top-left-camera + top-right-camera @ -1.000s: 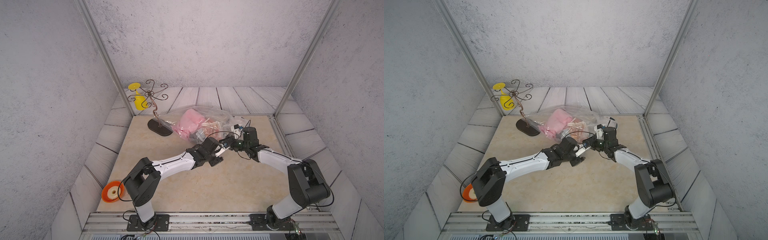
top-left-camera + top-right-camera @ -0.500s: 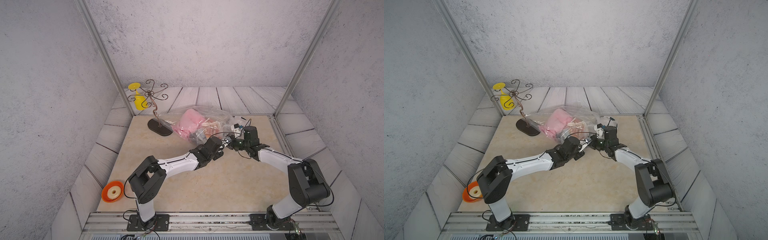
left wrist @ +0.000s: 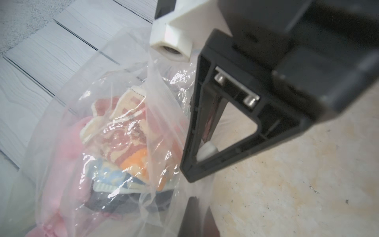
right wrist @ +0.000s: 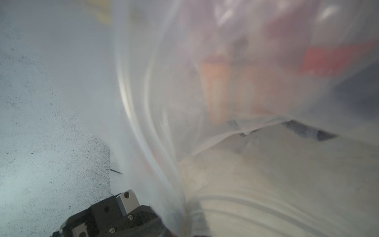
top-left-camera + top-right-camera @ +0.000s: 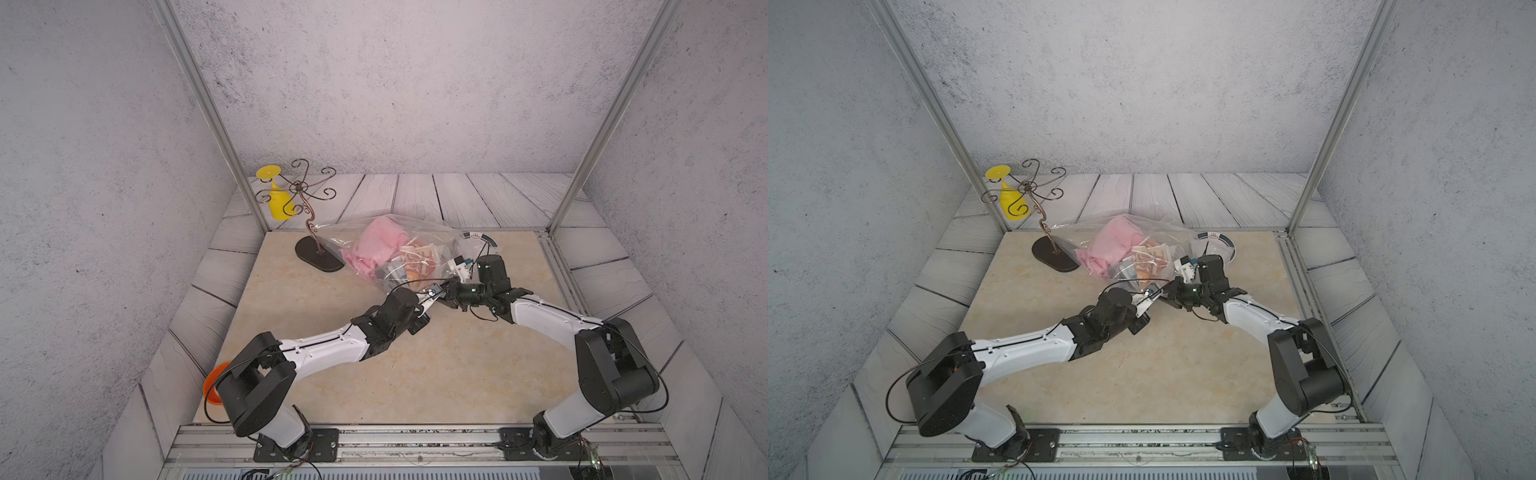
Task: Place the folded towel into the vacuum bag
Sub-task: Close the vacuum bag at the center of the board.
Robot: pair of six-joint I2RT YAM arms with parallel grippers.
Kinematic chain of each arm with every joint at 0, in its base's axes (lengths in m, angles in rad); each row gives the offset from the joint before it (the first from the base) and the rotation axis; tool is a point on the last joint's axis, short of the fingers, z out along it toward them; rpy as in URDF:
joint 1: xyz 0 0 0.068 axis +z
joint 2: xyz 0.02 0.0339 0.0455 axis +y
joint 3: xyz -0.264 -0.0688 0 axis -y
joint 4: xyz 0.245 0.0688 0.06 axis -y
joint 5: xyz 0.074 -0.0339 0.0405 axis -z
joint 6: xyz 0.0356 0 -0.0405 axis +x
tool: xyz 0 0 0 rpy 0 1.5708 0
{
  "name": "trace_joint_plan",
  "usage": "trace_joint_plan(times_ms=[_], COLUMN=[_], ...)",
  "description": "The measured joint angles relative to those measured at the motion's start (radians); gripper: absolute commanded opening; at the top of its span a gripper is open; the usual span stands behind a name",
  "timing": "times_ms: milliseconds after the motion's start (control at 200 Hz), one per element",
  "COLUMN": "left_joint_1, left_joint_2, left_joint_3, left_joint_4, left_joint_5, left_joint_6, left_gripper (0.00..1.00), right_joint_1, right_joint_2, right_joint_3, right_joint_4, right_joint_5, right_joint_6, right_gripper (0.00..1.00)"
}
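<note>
Left arm has drawn back from the bag since the earlier frame. Its shoulder now hides most of the orange roll [image 5: 212,380] at the worktop [image 5: 457,374] edge. The left gripper [image 5: 434,291], then parted, now has its jaws pressed together.

Vacuum bag [image 5: 449,245]: lies crumpled at the back of the worktop, with the valve disc [image 5: 478,243] at its far right. Pink towel [image 5: 378,241] and patterned towel [image 5: 419,258] both sit inside it, the patterned one nearer the mouth. Placement judged essentially done.

Left jaws: pinching film at the bag's near edge, as far as the left wrist view shows; the tips are veiled by plastic. Right gripper [image 5: 451,287]: jaws closed on the same edge, just beside the left.

Risks:
- Thin, slick film could slide out of either pinch under a pull.
- The two grippers nearly touch, so a small misjudged move could knock them together.
- If the mouth edge dips, the patterned towel could spill back out.
- The bag's far corner rests against the wire stand [image 5: 320,258], which carries a yellow goblet [image 5: 277,203]. Dragging the bag that way could topple it.
</note>
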Motion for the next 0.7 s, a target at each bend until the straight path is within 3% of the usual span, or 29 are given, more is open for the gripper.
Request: trace_joint_plan(times_ms=[255, 701], left_joint_1=[-0.017, -0.024], left_joint_2=[-0.021, -0.065], left_joint_3=[-0.101, -0.138], left_joint_4=[0.122, 0.122], left_joint_5=[-0.02, -0.046], left_joint_6=[-0.046, -0.09], left_gripper=[0.0, 0.0], right_joint_1=[0.001, 0.001], right_joint_2=[-0.006, -0.03], right_joint_3=[-0.003, -0.014], right_joint_4=[-0.076, -0.129], right_joint_5=[0.02, 0.128], right_joint_6=[0.052, 0.108], right_gripper=[0.0, 0.0])
